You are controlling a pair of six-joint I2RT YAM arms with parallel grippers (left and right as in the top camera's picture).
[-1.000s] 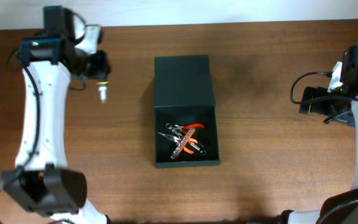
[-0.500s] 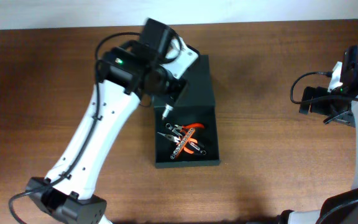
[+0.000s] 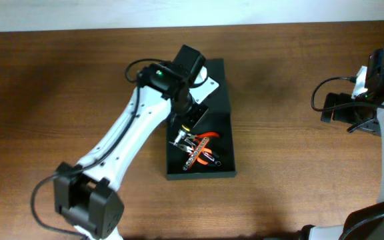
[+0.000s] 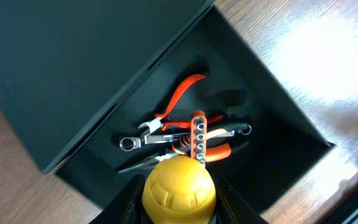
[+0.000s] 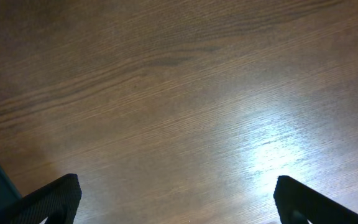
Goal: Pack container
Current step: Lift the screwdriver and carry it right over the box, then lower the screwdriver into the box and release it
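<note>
Container (image 4: 61, 68) seemingly green-black, pliers (image 4: 178, 98) orange-handled, tool cap (image 4: 179, 186) yellow, table (image 5: 179, 93) wood-brown.

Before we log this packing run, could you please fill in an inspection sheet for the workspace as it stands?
Surface: brown wooden table, with a patch of glare under the right arm.
Job's things: dark container open, flap lid folded back; inside lie orange-handled pliers, a wrench and an orange bit strip.
Clutter: nothing seen.
Grippers: left gripper above the open container, shut on a yellow-capped tool; right gripper open over bare wood.
Cables: black cable looped beside the right arm; base cable at the left arm.
Surroundings: pale strip beyond the table's far edge.
</note>
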